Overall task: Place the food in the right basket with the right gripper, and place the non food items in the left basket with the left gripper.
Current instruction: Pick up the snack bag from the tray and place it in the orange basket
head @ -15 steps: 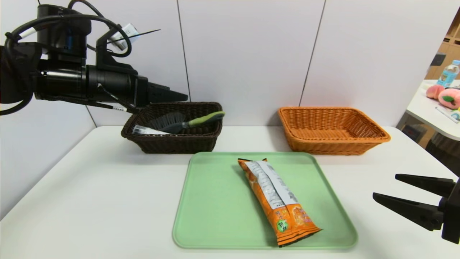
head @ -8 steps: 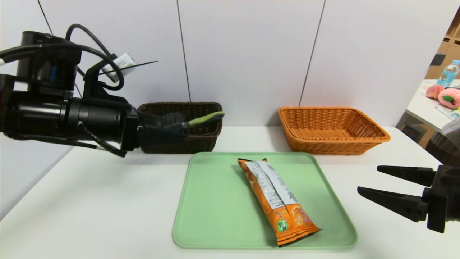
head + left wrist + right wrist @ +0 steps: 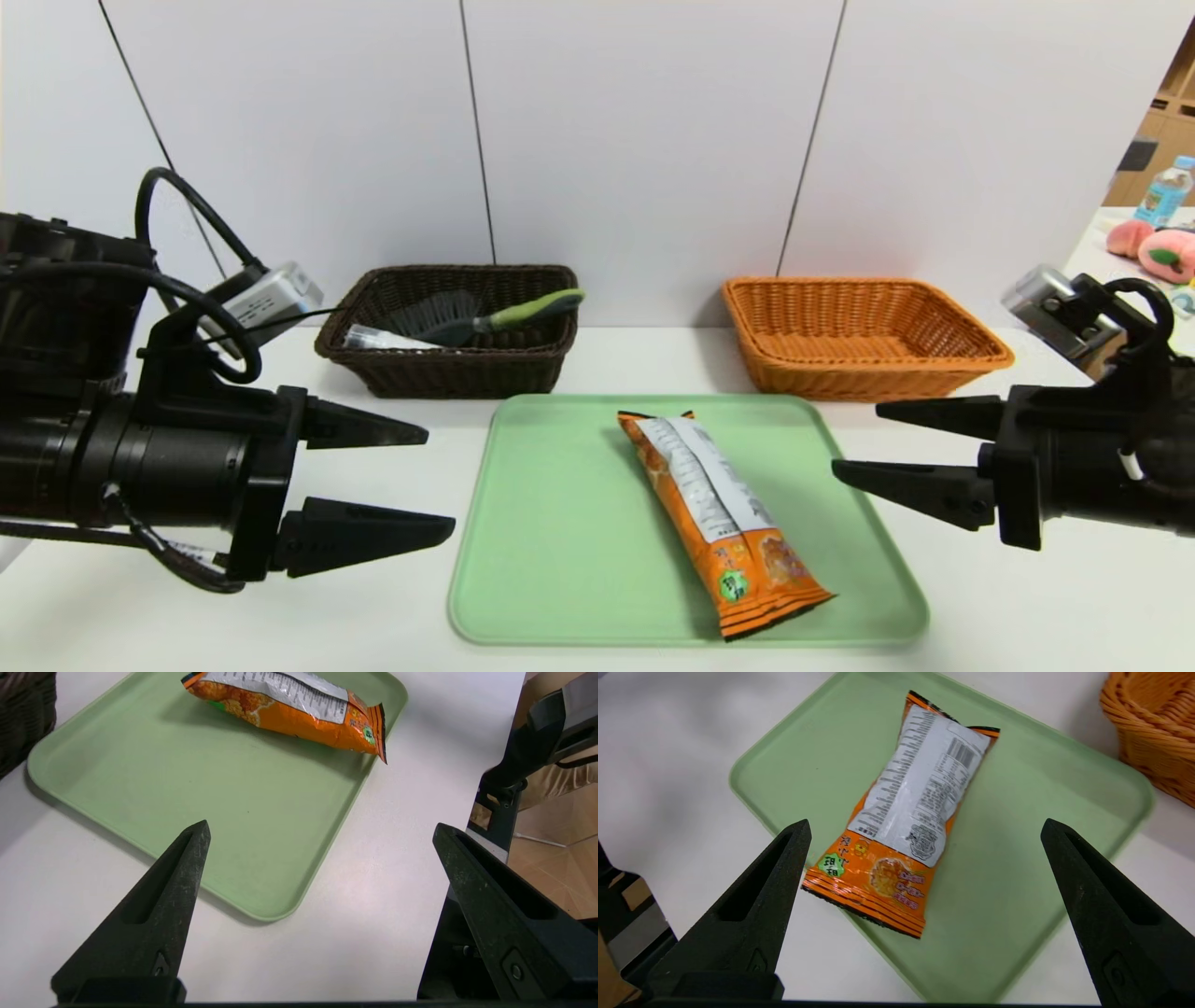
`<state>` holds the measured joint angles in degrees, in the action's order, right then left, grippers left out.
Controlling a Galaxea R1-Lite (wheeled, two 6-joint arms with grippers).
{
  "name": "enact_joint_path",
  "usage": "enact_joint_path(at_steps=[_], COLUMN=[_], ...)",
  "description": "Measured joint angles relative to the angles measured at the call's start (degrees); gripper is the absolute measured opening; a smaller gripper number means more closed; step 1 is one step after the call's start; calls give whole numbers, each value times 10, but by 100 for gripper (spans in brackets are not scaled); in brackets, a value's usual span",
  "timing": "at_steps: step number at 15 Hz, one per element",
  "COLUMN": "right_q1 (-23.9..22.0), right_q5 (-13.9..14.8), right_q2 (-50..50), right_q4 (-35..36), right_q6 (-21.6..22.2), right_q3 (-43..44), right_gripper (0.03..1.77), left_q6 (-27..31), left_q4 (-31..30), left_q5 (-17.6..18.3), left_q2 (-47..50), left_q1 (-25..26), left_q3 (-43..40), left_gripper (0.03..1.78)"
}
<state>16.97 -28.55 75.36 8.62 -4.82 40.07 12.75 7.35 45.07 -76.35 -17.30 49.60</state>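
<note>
The long orange snack packet (image 3: 724,518) (image 3: 908,816) (image 3: 289,709) lies on the green tray (image 3: 560,523), slanting toward the tray's near right corner. The dark brown left basket (image 3: 453,359) holds the scrub brush (image 3: 476,317) and the white bottle (image 3: 383,341). Nothing lies in the orange-tan right basket (image 3: 864,336) (image 3: 1157,728). My left gripper (image 3: 437,483) (image 3: 321,830) hangs open and empty above the table, left of the tray. My right gripper (image 3: 854,437) (image 3: 924,828) is open over the tray's right edge, its fingers pointing at the packet without touching it.
The white table (image 3: 280,467) runs back to a pale panelled wall. Another table at the far right carries a plush peach (image 3: 1167,254) and a drinks bottle (image 3: 1167,191). The other arm's dark base (image 3: 504,788) shows in the left wrist view.
My left gripper has drawn back from over the brown basket and come down to the left of the tray. My right gripper has reached in over the tray's right edge.
</note>
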Motion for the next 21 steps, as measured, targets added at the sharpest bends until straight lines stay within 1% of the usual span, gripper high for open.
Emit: enact_joint_path(at_steps=[4,6,9,13,14,16,17,19,21], right_q1=[31,43,55,72,82,109,123,147,164], right_q5=[3,4,9,37,52,96,118,163,208], right_q2=[64,95,131,182,197,229,245,277,302], right_q4=[-6,-31,-97,-217,-250,-306,-328,-352,-359], right_q6=[2,2,2,3,5,11,22,46,49], right_q3=[40,77,149,251,276,321,338,367,380], right_gripper=[170,170,170,170,170,170,170,170,170], left_q6=[2,3,3,3,3,3,3,4,5], left_q4=[0,0,0,1,1,0,0,-1,-1], left_q5=[-8,-11,-17,-17,-17,-17,-18,-17,-17], left_q2=[28,33,35,35,34,31,29,28,27], left_q1=[-1,-1,-1,-1,-1,-1,-1,-1,-1], left_q3=[-28,-31,-31,-30,-30,-29,-28,-28,-27], left_gripper=[169,169,169,169,169,169,169,169,169])
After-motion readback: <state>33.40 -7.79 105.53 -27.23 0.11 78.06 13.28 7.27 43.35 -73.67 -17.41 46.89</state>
